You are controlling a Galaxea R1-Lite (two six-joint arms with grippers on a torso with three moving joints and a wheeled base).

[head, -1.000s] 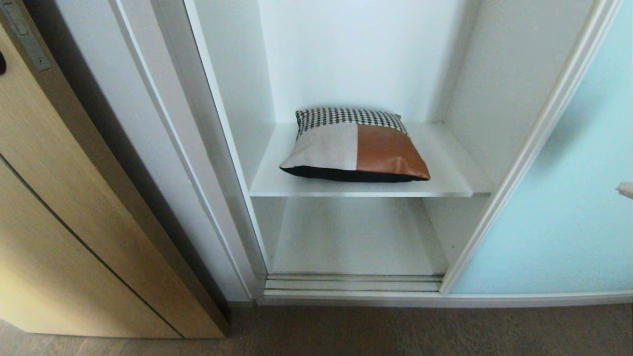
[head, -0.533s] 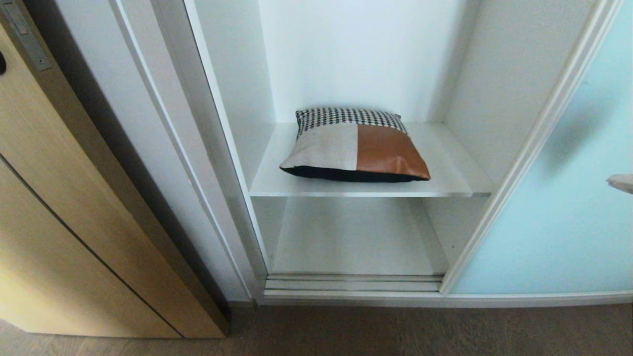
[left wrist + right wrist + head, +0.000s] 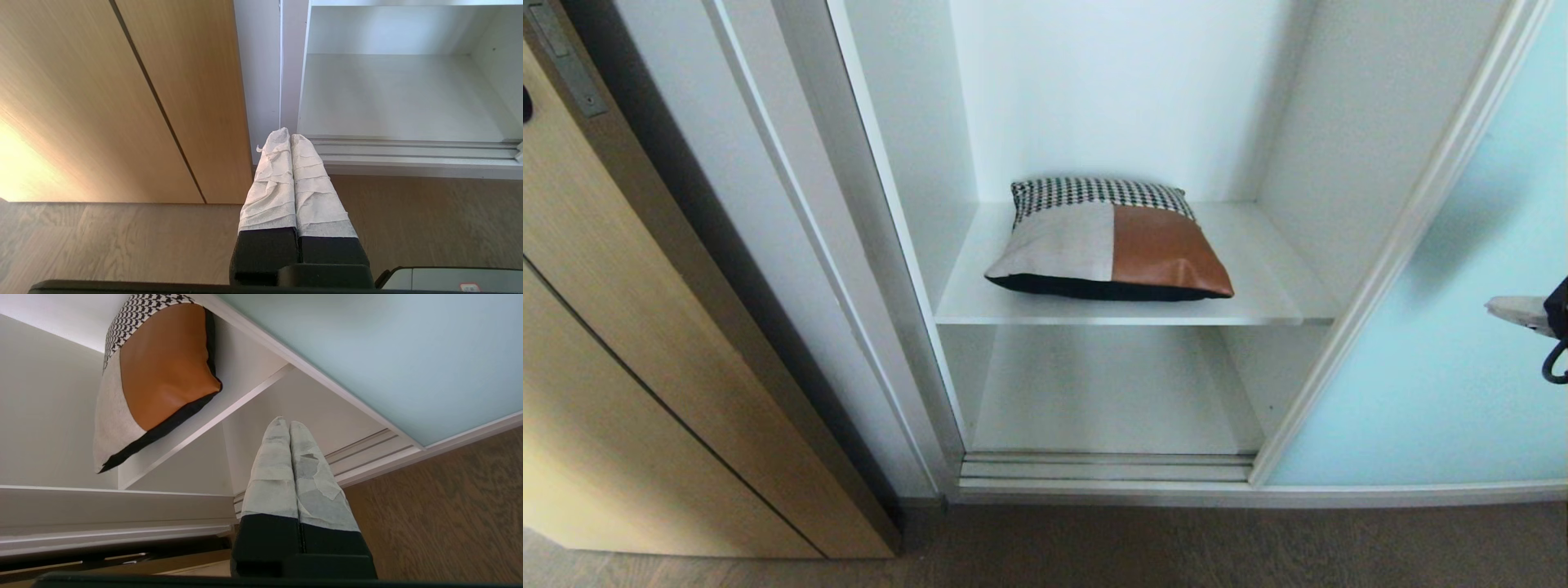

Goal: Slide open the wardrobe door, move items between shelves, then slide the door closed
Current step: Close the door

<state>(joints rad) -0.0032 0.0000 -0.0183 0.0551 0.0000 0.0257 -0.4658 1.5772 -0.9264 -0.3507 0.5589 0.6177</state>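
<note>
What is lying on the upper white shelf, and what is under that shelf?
A patchwork cushion lies on the upper shelf. Under it the lower compartment shows only a bare board. The shelf surface beneath the cushion is covered.

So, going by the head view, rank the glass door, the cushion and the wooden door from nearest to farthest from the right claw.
1. Glass door: right side, directly behind the right claw, which is shut.
2. Cushion: middle, lying on the shelf inside the open wardrobe.
3. Wooden door: far left, beyond the wardrobe's frame.
</note>
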